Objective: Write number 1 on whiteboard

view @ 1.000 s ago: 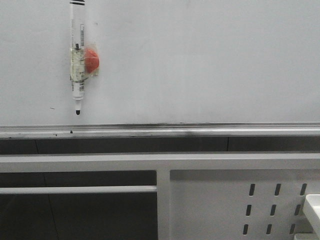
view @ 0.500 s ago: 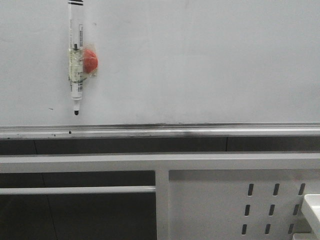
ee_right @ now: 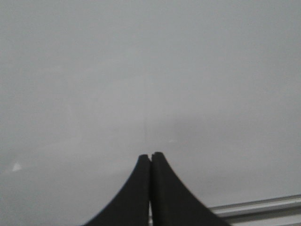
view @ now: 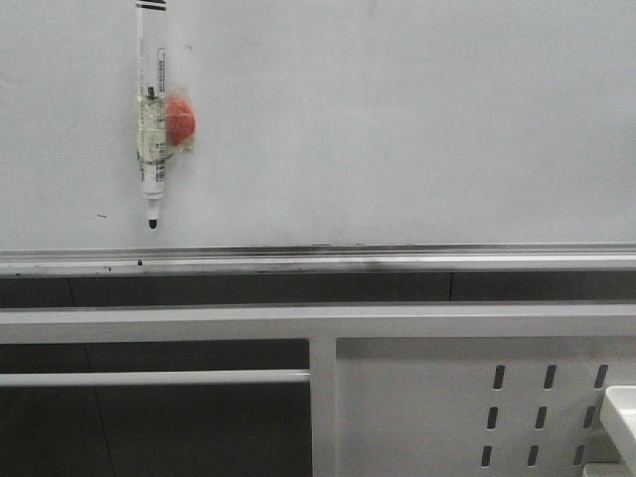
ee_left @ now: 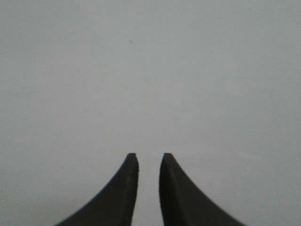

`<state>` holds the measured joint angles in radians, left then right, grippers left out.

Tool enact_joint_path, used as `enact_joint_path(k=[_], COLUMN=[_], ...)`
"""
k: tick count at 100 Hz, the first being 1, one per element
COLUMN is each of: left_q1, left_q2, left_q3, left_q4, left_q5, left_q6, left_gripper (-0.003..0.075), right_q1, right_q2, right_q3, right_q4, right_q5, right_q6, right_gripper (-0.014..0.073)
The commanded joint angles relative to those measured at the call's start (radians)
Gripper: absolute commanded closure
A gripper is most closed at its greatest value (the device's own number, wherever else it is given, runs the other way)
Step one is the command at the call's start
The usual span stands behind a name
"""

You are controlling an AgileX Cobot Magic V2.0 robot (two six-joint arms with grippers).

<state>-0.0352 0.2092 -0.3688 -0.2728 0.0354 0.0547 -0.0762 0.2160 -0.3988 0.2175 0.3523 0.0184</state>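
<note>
Barely changed from a moment ago: white marker pen with red magnet on pale grey-white whiteboard, far left. No number 1 visible. Left gripper slightly parted, empty; right gripper clenched, empty.

whiteboard — pale grey-white | marker pen — white, black-tipped | magnet — red | frame — white, slotted

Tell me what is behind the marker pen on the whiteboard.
Behind the marker pen lies only plain whiteboard, with a red magnet taped beside the barrel. No drawn line shows. The strip directly under the barrel is covered.
</note>
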Motion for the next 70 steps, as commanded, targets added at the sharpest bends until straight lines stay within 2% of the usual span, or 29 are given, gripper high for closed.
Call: enact_joint_path(k=[1, 8, 12, 29, 43, 57, 70], left_q1=[-0.032, -0.06, -0.075, -0.13, -0.201, -0.306, -0.449], left_q2=[0.038, 0.063, 0.08, 0.198, 0.338, 0.475, 0.582], left_q3=[-0.033, -0.032, -0.032, -0.032, -0.032, -0.032, -0.018], left_q4=[0.016, 0.016, 0.016, 0.025, 0.067, 0.067, 0.069], left_q5=[-0.011, -0.009, -0.009, 0.004, -0.069, -0.156, -0.266], left_q6=[-0.01, -0.01, -0.01, -0.006, -0.004, -0.006, -0.008], left_gripper=[0.0391, 0.0286, 0.0267, 0.0311, 0.0311, 0.0311, 0.0311], right_q1=[-0.005, -0.005, -0.005, -0.005, 0.033, 0.077, 0.083], right_q2=[0.037, 0.044, 0.044, 0.049, 0.078, 0.107, 0.112], right_q3=[-0.045, -0.042, -0.035, -0.006, 0.027, 0.038, 0.038], right_q4=[0.004, 0.004, 0.004, 0.061, 0.061, 0.061, 0.061], right_q5=[-0.02, -0.02, -0.033, -0.056, -0.067, -0.028, -0.028], right_q6=[-0.029, -0.029, -0.029, -0.018, -0.089, -0.089, -0.089], right_gripper=[0.0663, 0.0663, 0.0663, 0.0663, 0.0663, 0.0663, 0.0663])
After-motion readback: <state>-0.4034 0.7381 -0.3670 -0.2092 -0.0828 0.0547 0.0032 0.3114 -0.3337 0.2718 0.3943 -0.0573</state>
